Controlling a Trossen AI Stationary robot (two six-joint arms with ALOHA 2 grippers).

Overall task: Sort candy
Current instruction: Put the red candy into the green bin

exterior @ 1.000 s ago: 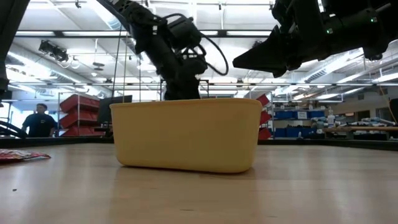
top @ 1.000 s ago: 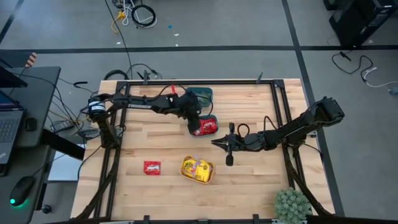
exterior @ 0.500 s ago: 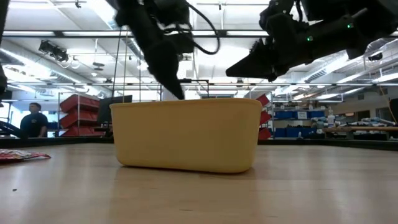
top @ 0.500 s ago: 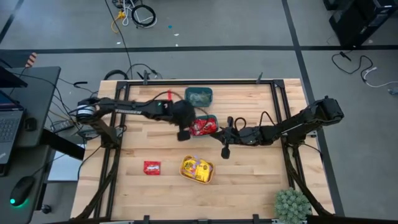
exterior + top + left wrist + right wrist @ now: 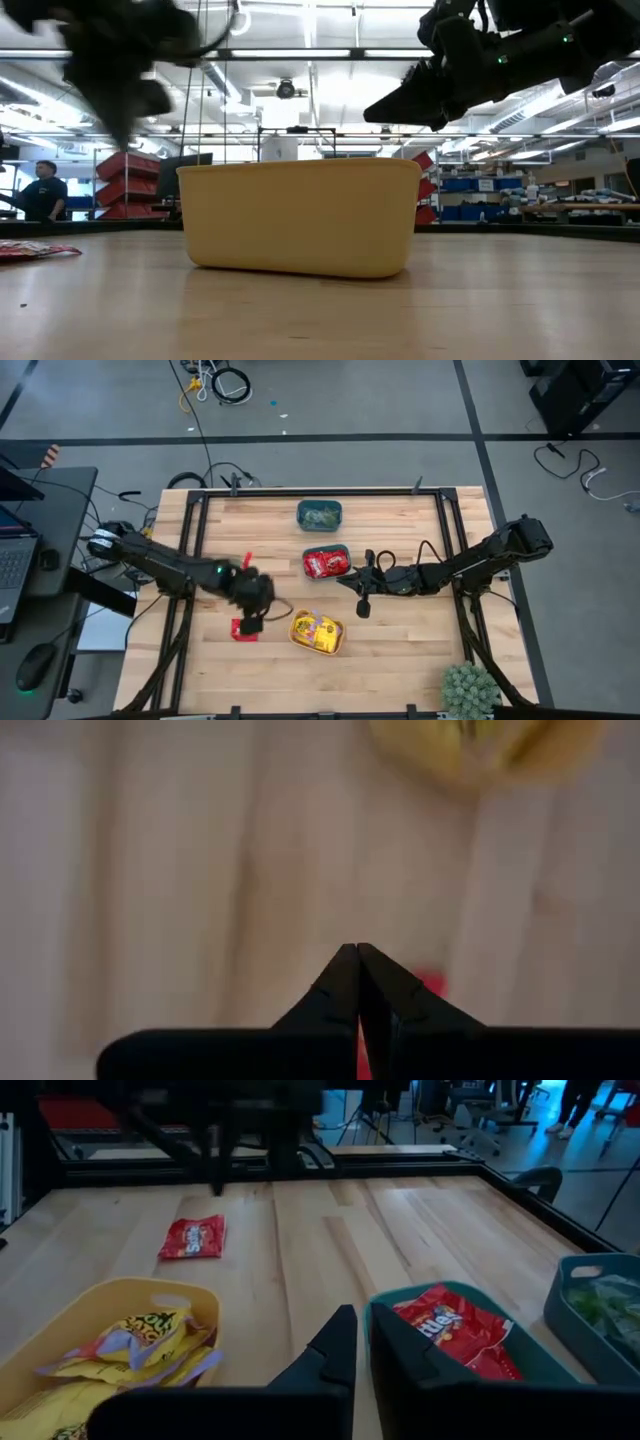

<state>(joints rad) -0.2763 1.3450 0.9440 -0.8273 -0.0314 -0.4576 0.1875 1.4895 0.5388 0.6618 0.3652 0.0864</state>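
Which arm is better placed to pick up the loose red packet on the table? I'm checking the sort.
Left. The left gripper hovers right over the loose red packet, fingers together. The right gripper waits beside the teal bin of red candy, with the yellow bin between it and the packet.

The left gripper hung directly above a lone candy packet that lay flat on the table. Just to that gripper's right, on the table, sat a bin with a heap of packets in it. Beyond that bin, toward the table's far edge, stood a second bin holding packets, and farther still a third bin with small packets inside; the three were apart from each other. The right gripper hovered just right of the middle bin and above-right of the near one, well apart from the left gripper. The lone packet lay left of all three bins.
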